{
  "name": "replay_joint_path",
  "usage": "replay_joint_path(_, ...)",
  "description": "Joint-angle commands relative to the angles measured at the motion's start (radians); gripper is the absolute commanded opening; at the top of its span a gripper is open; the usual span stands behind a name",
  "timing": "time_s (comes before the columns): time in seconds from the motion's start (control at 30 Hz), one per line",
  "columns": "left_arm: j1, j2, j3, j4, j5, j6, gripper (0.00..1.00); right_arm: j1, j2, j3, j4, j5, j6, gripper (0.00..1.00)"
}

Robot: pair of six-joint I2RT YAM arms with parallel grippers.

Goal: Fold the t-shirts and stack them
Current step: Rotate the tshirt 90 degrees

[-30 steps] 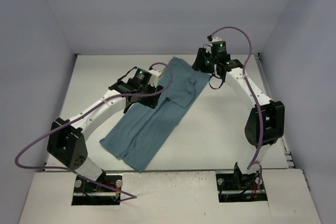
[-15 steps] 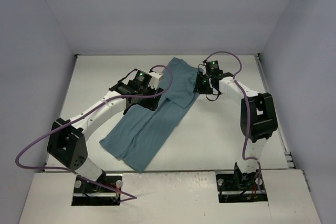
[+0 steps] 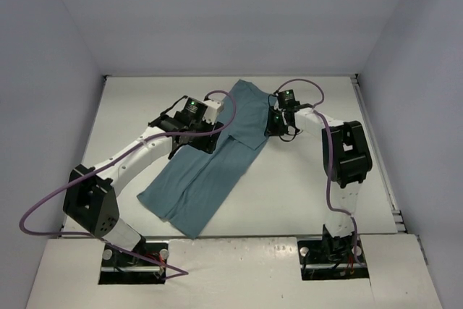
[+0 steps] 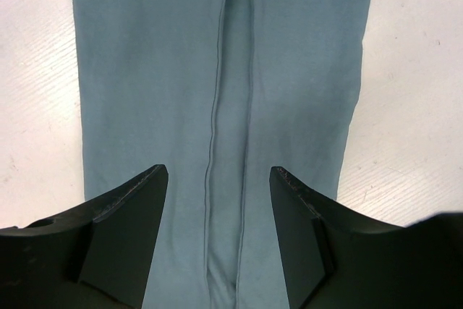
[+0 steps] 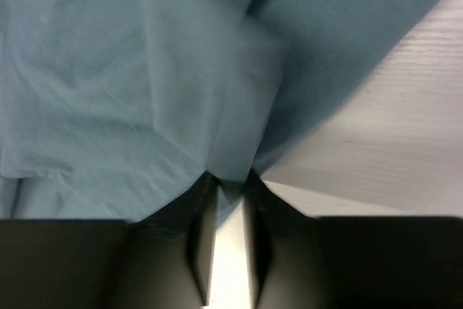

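Observation:
The teal t-shirt [image 3: 206, 175] lies as a long folded strip running diagonally from the back middle of the table to the front left. My left gripper [image 3: 195, 137] hovers over its left side, open, with cloth [image 4: 159, 70] and a lengthwise fold line showing between the fingers [image 4: 130, 208]. My right gripper [image 3: 270, 125] is at the strip's far right edge. Its jaws [image 5: 230, 179] stand nearly together, pinching a raised fold of the t-shirt [image 5: 108, 85].
The white table [image 3: 311, 179] is walled in by pale panels at the back and on both sides. Purple cables loop over both arms. The arm bases [image 3: 333, 251] sit at the near edge.
My right arm has swung down from the back to the shirt's right edge, and its jaws have closed on the cloth. The left arm has barely moved.

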State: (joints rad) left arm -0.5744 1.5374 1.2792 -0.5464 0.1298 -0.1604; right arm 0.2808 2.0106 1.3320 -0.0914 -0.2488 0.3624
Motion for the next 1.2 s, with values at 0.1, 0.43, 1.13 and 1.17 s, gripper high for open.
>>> replay_joint_path(0.1,0.013,-0.059,0.009,0.008,-0.012,0.004,0.56,0.04,-0.054,0.078,0.038,-0.001,0.008,0.0)
replay_joint_path(0.43,0.015,-0.04,0.027,-0.007,-0.013,0.002,0.56,0.061,-0.076,0.094,-0.006,0.063,0.093,0.0)
replay_joint_path(1.13,0.021,-0.019,-0.113,-0.051,-0.086,-0.056,0.56,-0.111,-0.048,0.234,-0.042,0.059,-0.069,0.36)
replay_joint_path(1.17,0.021,-0.017,-0.122,-0.052,-0.089,-0.061,0.56,-0.112,-0.031,0.253,-0.042,0.045,-0.068,0.36)
